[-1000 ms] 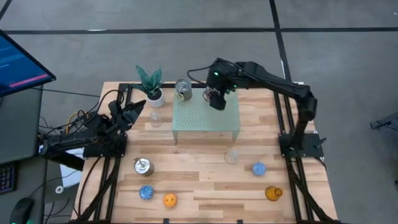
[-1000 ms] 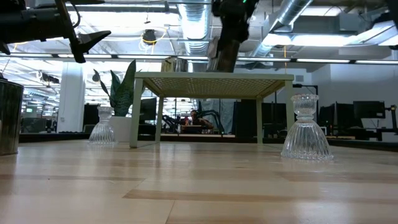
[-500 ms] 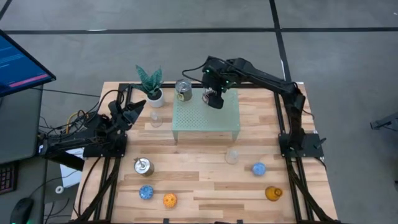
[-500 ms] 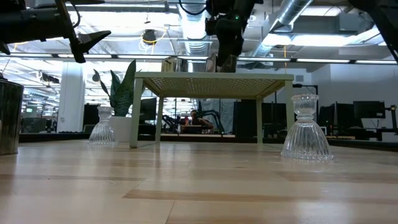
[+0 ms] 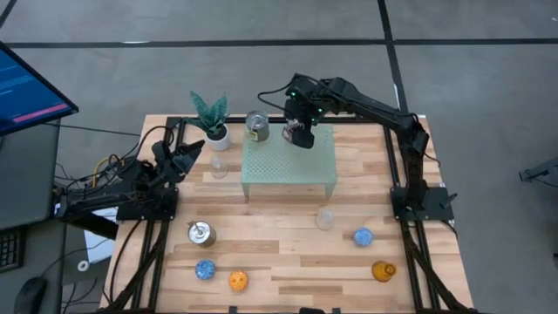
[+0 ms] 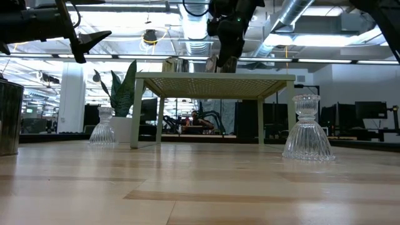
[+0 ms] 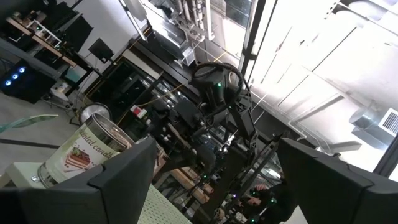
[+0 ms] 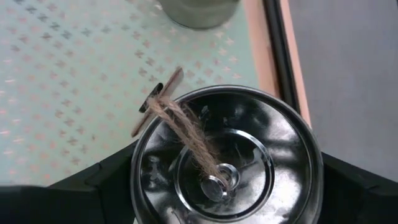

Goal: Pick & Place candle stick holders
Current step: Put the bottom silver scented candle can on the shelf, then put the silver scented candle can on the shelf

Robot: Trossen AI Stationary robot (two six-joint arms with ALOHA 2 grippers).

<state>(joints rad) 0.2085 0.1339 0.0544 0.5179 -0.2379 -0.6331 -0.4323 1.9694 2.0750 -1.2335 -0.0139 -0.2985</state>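
My right gripper (image 5: 297,138) is over the far part of the pale green perforated stand (image 5: 288,170), shut on a shiny silver candle stick holder (image 8: 249,143) whose lid carries a jute string and a small tag. A second silver holder (image 5: 257,126) with a printed label stands on the stand's far left corner. More holders stand on the table: clear glass ones (image 5: 218,166) (image 5: 325,218), a silver one (image 5: 200,233), blue ones (image 5: 205,269) (image 5: 362,236), an orange one (image 5: 237,281) and an amber one (image 5: 383,271). My left gripper (image 5: 193,150) waits open at the table's left, raised. My right gripper has the silver holder's round wall (image 8: 140,186) between its two fingers, one finger on each opposite side just under the lid's rim. The fingers come from above, slanting down. The holder stays upright; whether its bottom rests on the stand I cannot tell.
A green leafy plant in a white pot (image 5: 210,118) stands at the far left beside the stand. A monitor (image 5: 26,87) is off the table's left side. Bare wood lies in the table's middle, between the stand and the near holders.
My right gripper, with the silver holder in it, has gone a little toward the table's left and far edge over the stand and sunk slightly. The holder stays upright. The other holders have kept their places.
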